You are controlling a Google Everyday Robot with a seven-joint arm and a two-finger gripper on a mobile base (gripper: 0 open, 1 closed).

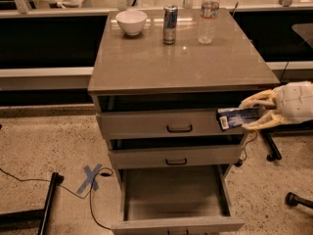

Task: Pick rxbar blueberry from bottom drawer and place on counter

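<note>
Clenched on the rxbar blueberry (234, 117), whose long axis runs level and points left, the claw (244, 115) hangs beside the cabinet's (146, 126) right edge, just below the tabletop (186, 62), which lies up and to its left

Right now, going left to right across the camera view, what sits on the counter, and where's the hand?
On the counter: bowl → can → bottle; then the rxbar, gripped by the hand beside the top drawer.
</note>
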